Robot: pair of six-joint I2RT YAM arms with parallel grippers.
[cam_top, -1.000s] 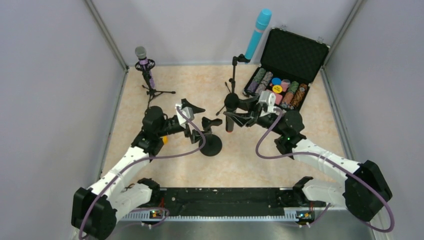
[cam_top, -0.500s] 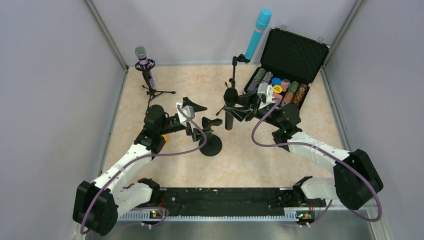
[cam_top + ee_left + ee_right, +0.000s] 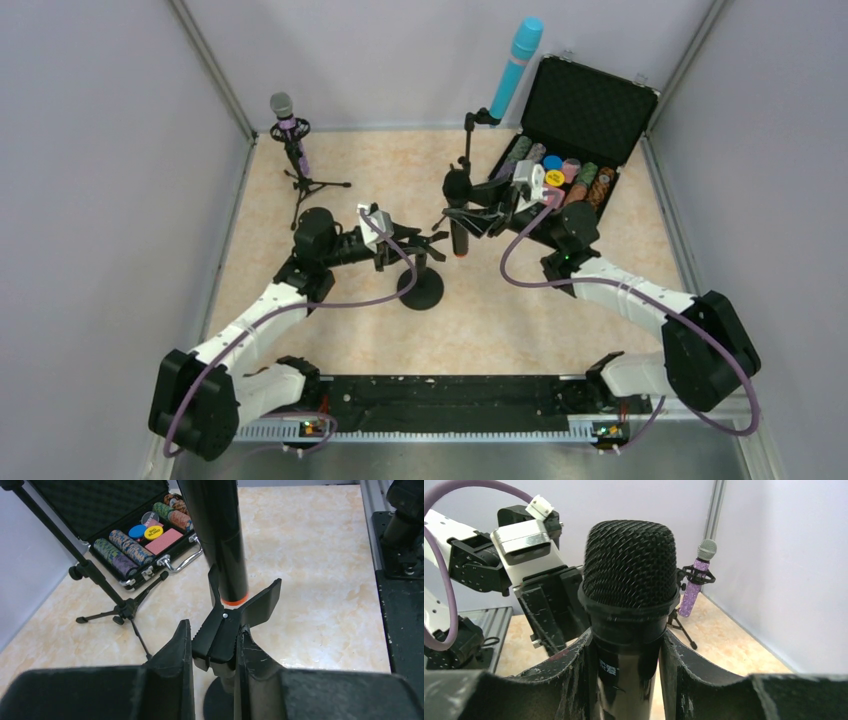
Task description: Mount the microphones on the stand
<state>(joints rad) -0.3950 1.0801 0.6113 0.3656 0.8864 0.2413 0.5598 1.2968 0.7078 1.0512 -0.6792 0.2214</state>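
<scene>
Marbled desk (image 3: pixel 470 330), centre frame: left pincer (image 3: pixel 214 635) clenched on clip (image 3: pixel 235 612); right pincer (image 3: pixel 625 637) grasps mic (image 3: pixel 629 565) upright. Advise: hold clip spread, lower orange end squarely between prongs.

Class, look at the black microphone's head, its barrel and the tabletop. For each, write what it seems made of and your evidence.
Black microphone head: woven, metal-looking mesh, matt black; a fine grid is visible.
Barrel: smooth, semi-gloss black; plastic or coated metal, unclear which.
Tabletop: beige marble-pattern surface with a slight sheen; possibly laminate.
</scene>
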